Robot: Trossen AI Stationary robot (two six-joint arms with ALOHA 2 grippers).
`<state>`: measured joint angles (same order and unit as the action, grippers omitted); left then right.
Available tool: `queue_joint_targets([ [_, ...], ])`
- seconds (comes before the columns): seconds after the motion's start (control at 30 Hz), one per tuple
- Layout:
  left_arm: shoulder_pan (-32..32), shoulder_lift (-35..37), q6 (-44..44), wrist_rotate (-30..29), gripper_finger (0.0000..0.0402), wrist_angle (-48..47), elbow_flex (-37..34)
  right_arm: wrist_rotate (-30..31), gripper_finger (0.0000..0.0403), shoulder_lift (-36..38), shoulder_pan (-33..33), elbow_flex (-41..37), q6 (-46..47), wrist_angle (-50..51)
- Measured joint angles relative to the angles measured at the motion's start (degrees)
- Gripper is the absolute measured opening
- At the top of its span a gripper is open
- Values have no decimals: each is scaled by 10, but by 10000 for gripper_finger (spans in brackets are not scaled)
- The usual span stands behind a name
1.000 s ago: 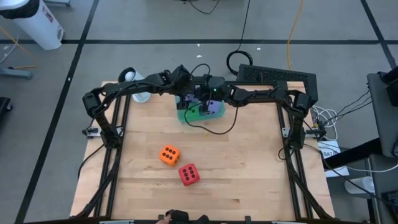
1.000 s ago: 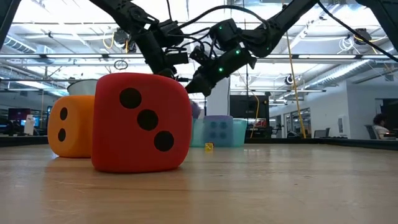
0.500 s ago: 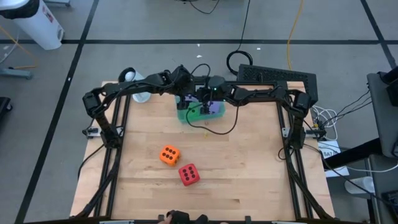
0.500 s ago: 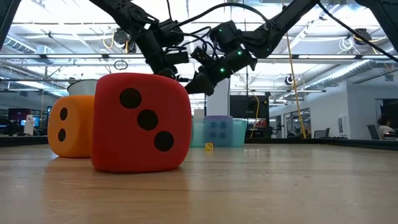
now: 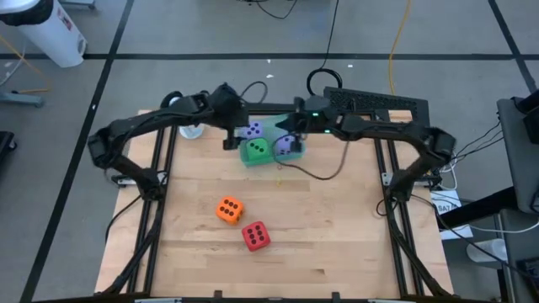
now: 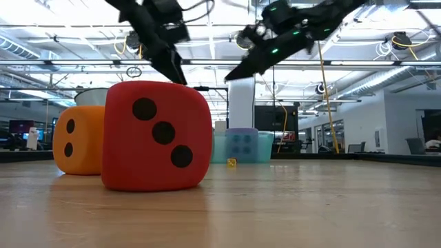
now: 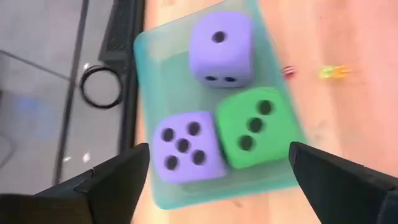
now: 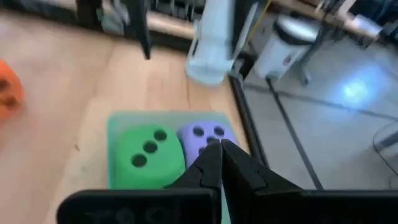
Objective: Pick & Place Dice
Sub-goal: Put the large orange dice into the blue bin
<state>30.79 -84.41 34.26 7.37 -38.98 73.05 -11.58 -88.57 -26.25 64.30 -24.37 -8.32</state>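
Dice are sitting in two groups on the wooden table [image 5: 337,219]. You are seeing this surface filling the centre of the high view, with the left arm [image 5: 143,126] reaching in from the upper left and the right arm [image 5: 379,128] from the upper right.

Toward the top centre of that view, the teal tray [image 5: 246,157] is holding three cubes. The green die [image 5: 257,150] is showing three pips upward, one purple die [image 5: 252,130] is lying just above it in the frame, and the second purple die [image 5: 286,146] is lying just to its right. In the left wrist view you are seeing all three packed close together inside the tray walls.

The orange die [image 5: 228,209] and the red die [image 5: 255,236] are resting on bare wood in the lower centre of the high view, near each other and well apart from the tray. In the low view the red die is filling the left foreground, partly covering the orange one.

The left gripper [image 5: 227,135] is hanging above the tray's left edge with its fingers [image 7: 112,180] spread wide, holding nothing. The right gripper [image 5: 285,126] is hanging over the tray's upper right with its fingers [image 8: 217,163] pressed together, holding nothing.
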Motion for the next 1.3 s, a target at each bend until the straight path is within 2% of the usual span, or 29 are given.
queue_joint_targets([
  [0.17, 22, 93, -26, 76, 343, 125, -99, -20, 0, 126, -11, -125, 37, -34],
  [0.27, 32, 152, -67, 133, 299, 240, -180, -21, 0, 193, -11, -195, 57, -58],
  [0.37, 32, 199, -133, 158, 248, 375, -265, -22, 0, 242, -11, -258, 77, -104],
  [0.5, 22, 246, -258, 193, 172, 504, -344, -22, 0, 269, -11, -300, 105, -154],
  [0.73, 7, 307, -246, 207, 24, 594, -450, -22, 0, 263, -14, -301, 132, -137],
  [0.77, 7, 318, -247, 207, 13, 597, -462, -22, 0, 261, -13, -301, 132, -137],
  [1.0, 10, 382, -253, 207, 6, 596, -497, -22, 0, 245, -10, -301, 134, -139],
  [1.3, 11, 391, -238, 196, 5, 580, -497, -23, 0, 221, -10, -301, 128, -140],
])
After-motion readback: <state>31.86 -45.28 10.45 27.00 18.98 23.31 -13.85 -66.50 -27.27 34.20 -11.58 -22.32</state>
